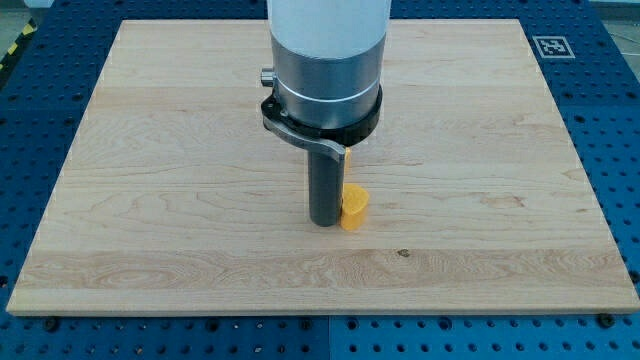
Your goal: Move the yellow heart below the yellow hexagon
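No readable text, number or brand anywhere in view. Only sign: small black-and-white square fiducial marker [550,46] on blue perforated table [610,120], just off wooden board's [480,150] top-right corner; pattern only, no letters. Yellow-black hazard stripe [14,46] at view's top left, unlettered.

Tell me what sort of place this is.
Probably a robotics lab bench: a pale wooden board on a blue perforated table, a printed marker tag, my tip beside a yellow block.
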### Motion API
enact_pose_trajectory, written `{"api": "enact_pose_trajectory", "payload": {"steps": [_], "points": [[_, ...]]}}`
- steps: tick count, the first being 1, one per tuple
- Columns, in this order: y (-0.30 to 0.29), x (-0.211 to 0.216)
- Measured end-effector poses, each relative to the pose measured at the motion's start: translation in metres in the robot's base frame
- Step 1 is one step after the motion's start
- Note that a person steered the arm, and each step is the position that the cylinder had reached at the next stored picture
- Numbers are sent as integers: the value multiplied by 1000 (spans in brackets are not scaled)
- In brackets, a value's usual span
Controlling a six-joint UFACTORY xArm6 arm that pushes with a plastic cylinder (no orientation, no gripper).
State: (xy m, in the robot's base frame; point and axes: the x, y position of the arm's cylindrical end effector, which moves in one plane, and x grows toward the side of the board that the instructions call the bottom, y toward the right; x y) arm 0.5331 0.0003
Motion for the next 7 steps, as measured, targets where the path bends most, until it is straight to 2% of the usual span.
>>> {"api": "enact_pose_trajectory", "payload": {"steps": [1,2,3,4,7], "points": [[-4,28],[20,40],[47,31],[46,0],[20,2]]}}
